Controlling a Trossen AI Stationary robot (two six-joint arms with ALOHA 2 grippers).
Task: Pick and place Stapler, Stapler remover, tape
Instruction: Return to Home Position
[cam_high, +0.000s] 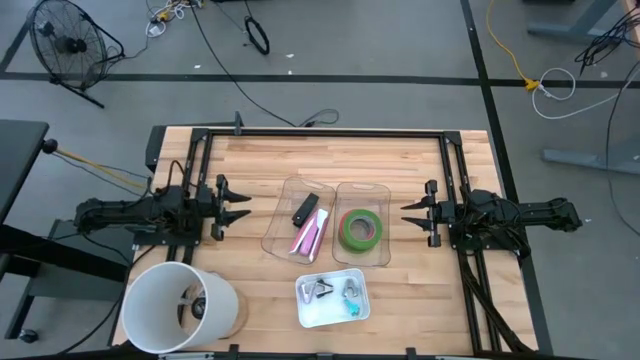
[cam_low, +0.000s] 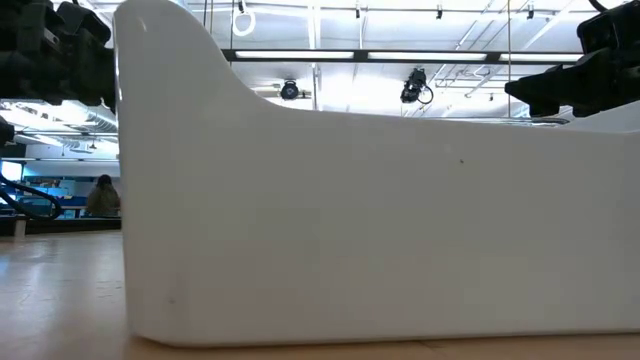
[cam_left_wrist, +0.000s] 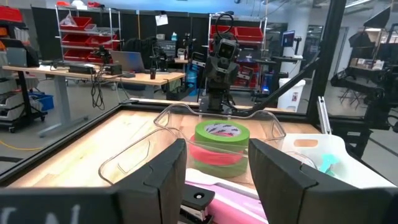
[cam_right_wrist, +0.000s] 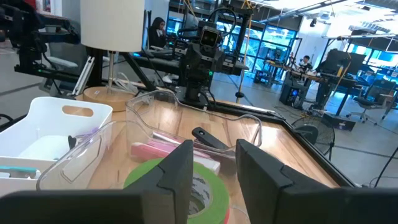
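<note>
left arm (cam_high: 130, 213): folded low at the bench's left edge, pointing inward | left end effector (cam_high: 240, 205): level, above the bench, fingers (cam_left_wrist: 158, 180) parted | right arm (cam_high: 520, 213): folded low at the bench's right edge, pointing inward | right end effector (cam_high: 410, 215): level, facing the left one, fingers (cam_right_wrist: 171, 180) parted

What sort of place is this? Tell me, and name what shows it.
Probably a robotics lab or workshop: shelves of red bins, a workbench with a laptop, and a person seated in the background.
</note>
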